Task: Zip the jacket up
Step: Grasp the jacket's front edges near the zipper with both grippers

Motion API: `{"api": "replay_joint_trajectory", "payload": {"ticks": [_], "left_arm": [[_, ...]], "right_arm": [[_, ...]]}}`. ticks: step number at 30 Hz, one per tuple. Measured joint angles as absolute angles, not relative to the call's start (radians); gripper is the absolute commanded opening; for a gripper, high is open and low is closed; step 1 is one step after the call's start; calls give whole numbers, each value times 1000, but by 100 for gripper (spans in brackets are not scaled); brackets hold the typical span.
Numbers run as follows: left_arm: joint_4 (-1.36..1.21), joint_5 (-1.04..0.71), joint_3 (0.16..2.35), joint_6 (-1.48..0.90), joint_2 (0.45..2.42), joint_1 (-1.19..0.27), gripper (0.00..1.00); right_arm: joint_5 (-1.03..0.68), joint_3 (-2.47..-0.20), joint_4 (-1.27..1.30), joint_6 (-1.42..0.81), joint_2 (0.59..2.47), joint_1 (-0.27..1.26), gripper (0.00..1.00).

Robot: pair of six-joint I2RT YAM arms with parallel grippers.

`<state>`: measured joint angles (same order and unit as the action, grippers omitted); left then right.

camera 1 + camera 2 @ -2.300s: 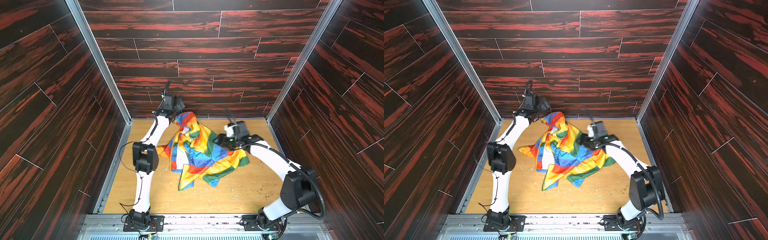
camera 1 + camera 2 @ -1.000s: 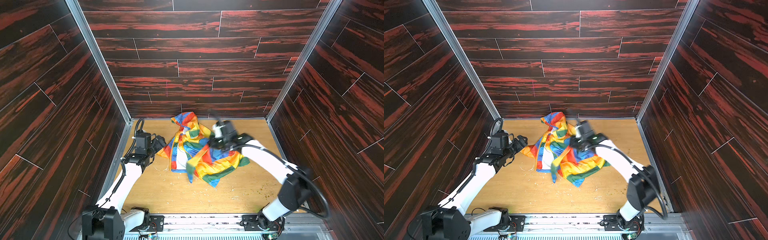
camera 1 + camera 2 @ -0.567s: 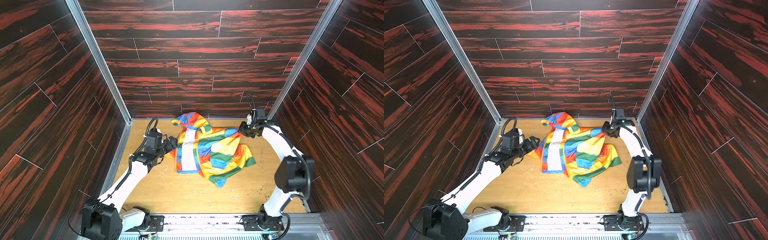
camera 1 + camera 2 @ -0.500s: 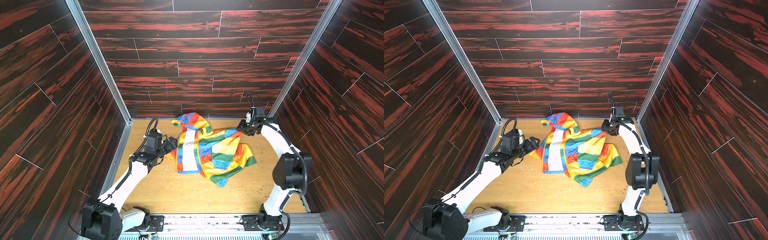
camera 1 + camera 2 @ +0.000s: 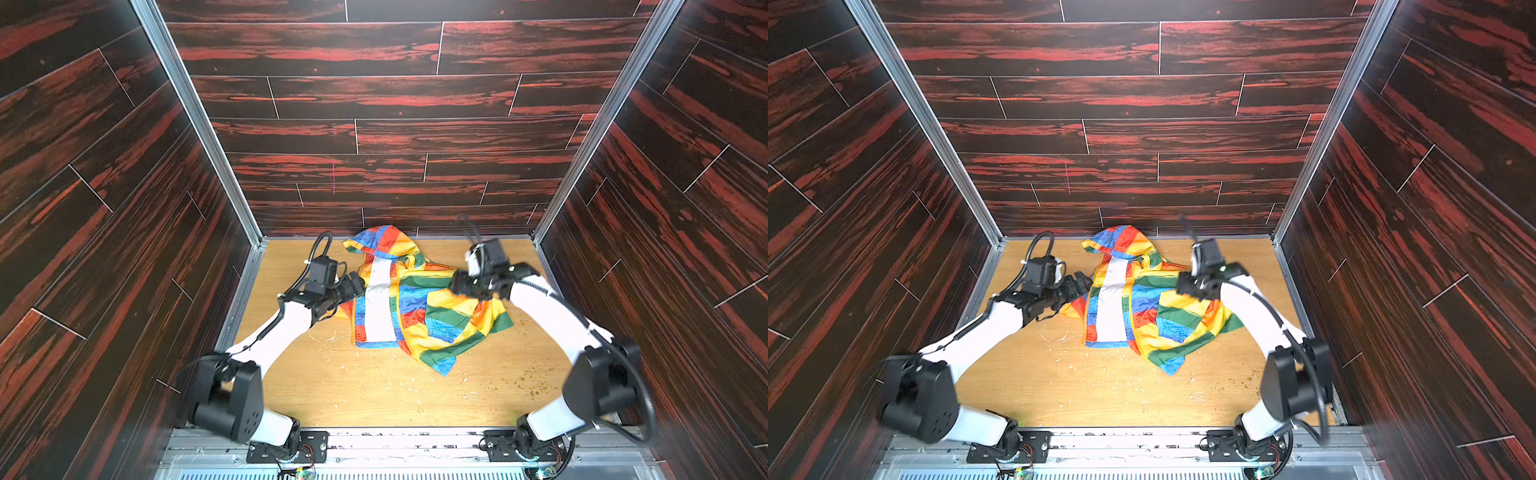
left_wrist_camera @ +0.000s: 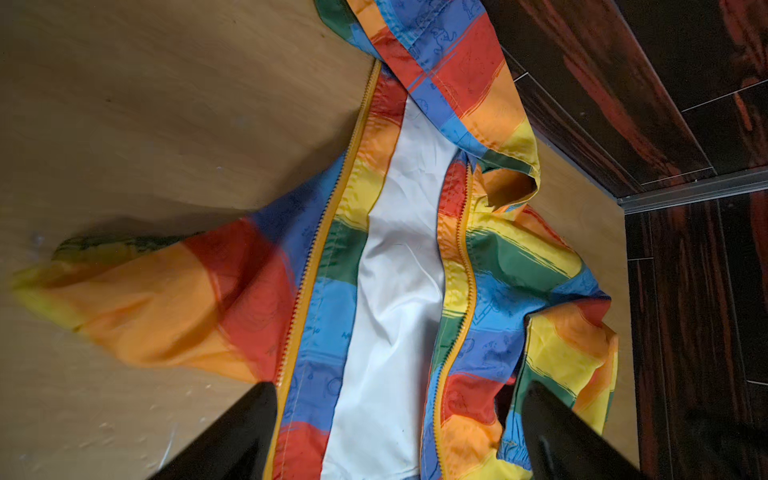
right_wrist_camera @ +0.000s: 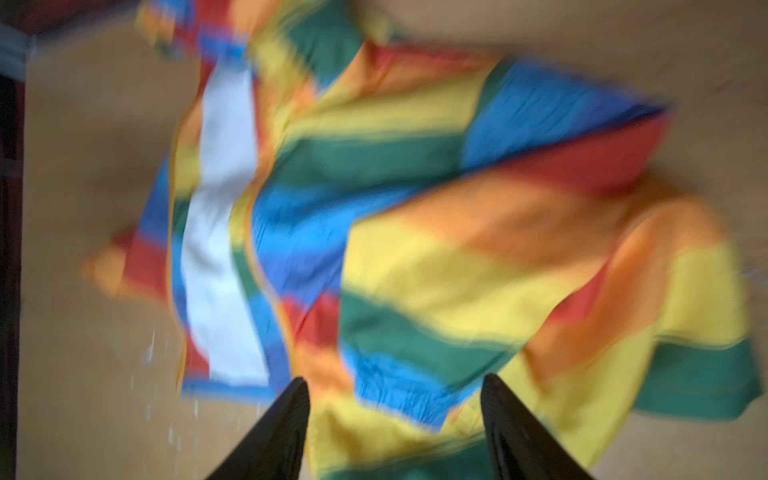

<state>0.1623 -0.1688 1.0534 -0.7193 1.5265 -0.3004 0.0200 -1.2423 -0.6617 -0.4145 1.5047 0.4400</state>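
Shiny striped jacket lies spread open, hood toward the tabletop's back edge, lining up, probably to expose both zipper halves. Left gripper and right gripper are both gaping, empty.

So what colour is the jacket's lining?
The lining is white; left wrist view shows it best.

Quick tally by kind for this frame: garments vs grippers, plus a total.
Jackets: 1, the jacket, unzipped with the white lining showing
Grippers: 2, left gripper and right gripper, both open, neither holding the fabric
Total: 3
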Motion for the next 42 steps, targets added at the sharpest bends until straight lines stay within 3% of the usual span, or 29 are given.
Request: {"api": "replay_joint_trajectory", "payload": {"ticks": [9, 18, 21, 25, 28, 32, 42], "left_arm": [[104, -225, 1300, -672, 1849, -351, 93], [20, -218, 1346, -672, 2011, -402, 93], [-31, -192, 1343, -681, 2023, -420, 93], [-102, -149, 1337, -691, 2034, -444, 93], [-147, -130, 1337, -701, 2058, -458, 90], [-188, -120, 1337, -720, 2099, -467, 78], [-211, -130, 1387, -749, 2157, -469, 31]], "right_arm": [[43, -958, -662, -490, 1401, 771, 71], [124, -915, -629, -556, 1473, 863, 69], [147, -904, -613, -567, 1516, 863, 60], [171, -890, -599, -572, 1536, 864, 33], [181, -889, -589, -583, 1536, 864, 19], [186, -889, -583, -592, 1534, 864, 7], [154, -907, -603, -593, 1480, 847, 3]]}}
